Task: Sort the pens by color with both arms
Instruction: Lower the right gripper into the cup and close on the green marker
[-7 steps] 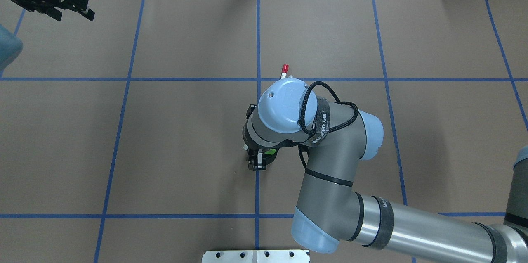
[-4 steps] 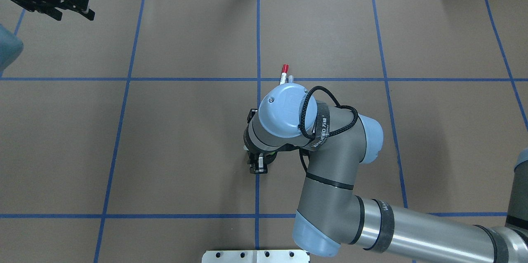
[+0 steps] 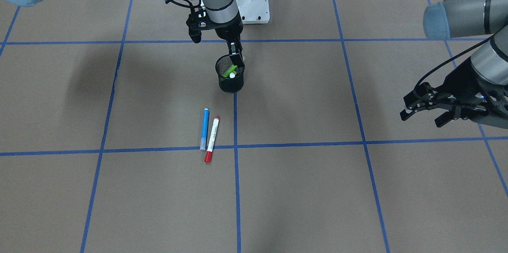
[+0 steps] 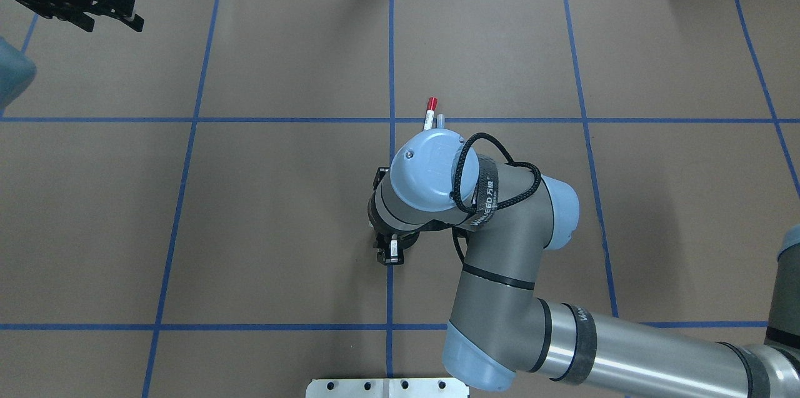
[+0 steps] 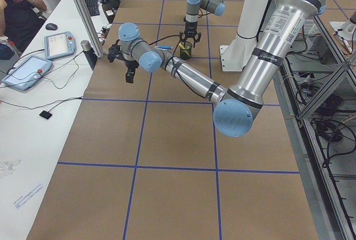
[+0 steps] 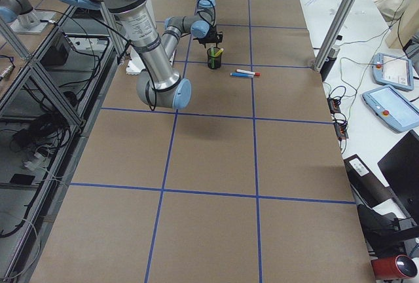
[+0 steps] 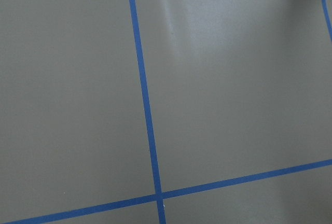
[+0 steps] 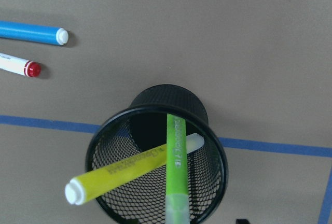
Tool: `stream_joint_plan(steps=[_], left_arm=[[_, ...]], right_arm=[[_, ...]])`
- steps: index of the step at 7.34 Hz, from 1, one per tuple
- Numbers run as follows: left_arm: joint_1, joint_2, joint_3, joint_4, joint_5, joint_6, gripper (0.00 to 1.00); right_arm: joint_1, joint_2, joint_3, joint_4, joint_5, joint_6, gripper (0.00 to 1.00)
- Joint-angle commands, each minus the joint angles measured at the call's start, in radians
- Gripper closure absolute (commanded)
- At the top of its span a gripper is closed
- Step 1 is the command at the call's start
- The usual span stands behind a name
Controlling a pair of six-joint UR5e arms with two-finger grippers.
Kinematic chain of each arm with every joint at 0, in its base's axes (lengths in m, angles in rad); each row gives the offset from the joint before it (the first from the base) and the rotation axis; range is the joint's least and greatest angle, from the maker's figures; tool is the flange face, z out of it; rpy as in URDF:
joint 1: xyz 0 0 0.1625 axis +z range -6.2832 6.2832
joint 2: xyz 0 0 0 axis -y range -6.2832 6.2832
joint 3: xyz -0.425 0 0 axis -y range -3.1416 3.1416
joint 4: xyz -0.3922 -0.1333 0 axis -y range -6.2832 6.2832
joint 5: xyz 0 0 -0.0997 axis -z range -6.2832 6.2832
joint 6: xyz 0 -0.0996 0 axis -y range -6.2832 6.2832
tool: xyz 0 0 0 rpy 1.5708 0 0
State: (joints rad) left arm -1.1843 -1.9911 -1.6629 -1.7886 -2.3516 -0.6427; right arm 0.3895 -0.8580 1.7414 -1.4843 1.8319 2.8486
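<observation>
A black mesh cup (image 3: 230,84) stands mid-table with a lime green pen (image 8: 175,156) and a yellow pen (image 8: 124,172) leaning inside it. My right gripper (image 3: 238,60) points down right over the green pen's (image 3: 229,71) upper end. That end runs out of the right wrist view's bottom edge, so I cannot tell how the jaws stand. A blue pen (image 3: 204,129) and a white pen with a red cap (image 3: 211,138) lie side by side on the table beyond the cup. My left gripper (image 4: 114,24) hangs open and holds nothing at the far left.
The white pedestal base (image 3: 254,2) stands on my side of the cup. Blue tape lines (image 7: 148,130) grid the brown table. Side benches hold tablets (image 6: 393,70), and a person (image 5: 19,6) sits at one of them.
The right wrist has shifted slightly toward the robot's base. It now covers the bit of green pen that showed beside it a second ago. The left arm has not moved.
</observation>
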Motion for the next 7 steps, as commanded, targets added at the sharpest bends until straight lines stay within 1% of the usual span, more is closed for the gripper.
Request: stream_joint_plan(steps=[1, 2, 3, 4, 6, 7], left_arm=[[0.000, 0.000, 0.000, 0.000, 0.000, 0.000, 0.00], [0.000, 0.000, 0.000, 0.000, 0.000, 0.000, 0.00], [0.000, 0.000, 0.000, 0.000, 0.000, 0.000, 0.00], [0.000, 0.000, 0.000, 0.000, 0.000, 0.000, 0.00], [0.000, 0.000, 0.000, 0.000, 0.002, 0.000, 0.00], [0.002, 0.000, 0.002, 0.000, 0.002, 0.000, 0.00]], right_arm=[[0.000, 0.001, 0.000, -0.001, 0.000, 0.000, 0.42], [0.000, -0.001, 0.000, -0.001, 0.000, 0.000, 0.42], [0.000, 0.001, 0.000, 0.001, 0.000, 0.002, 0.46], [0.000, 0.001, 0.000, 0.001, 0.000, 0.002, 0.50], [0.000, -0.003, 0.000, 0.001, 0.000, 0.002, 0.63], [0.000, -0.007, 0.000, 0.001, 0.000, -0.002, 0.66]])
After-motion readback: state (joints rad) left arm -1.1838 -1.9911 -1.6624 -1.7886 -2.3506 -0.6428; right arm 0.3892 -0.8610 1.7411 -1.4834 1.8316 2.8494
